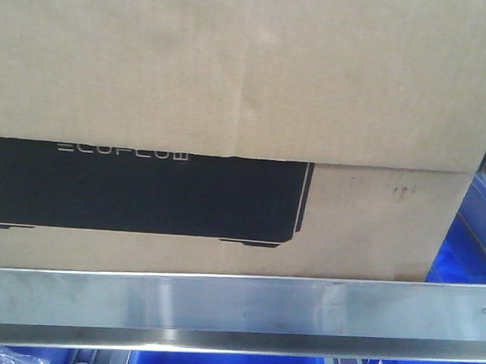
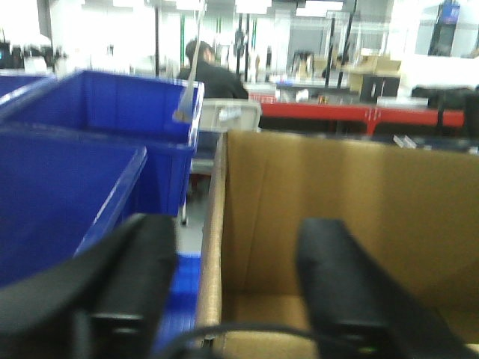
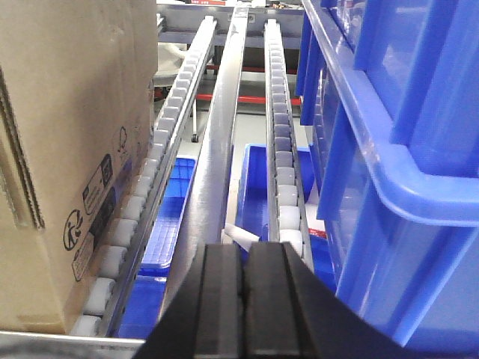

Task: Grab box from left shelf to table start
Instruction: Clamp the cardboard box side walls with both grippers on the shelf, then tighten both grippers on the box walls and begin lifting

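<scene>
Left claw (image 2: pixel 239 299) spread astride the box (image 2: pixel 337 202) wall, right claw (image 3: pixel 245 295) clenched empty; grasp pending, next needs clamping, then pulling off left shelf (image 1: pixel 236 306).

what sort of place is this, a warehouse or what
Probably a warehouse or factory floor. The shelf has roller tracks and a steel front rail, blue plastic bins sit beside the cardboard box, and red workbenches and a person show in the background.
</scene>
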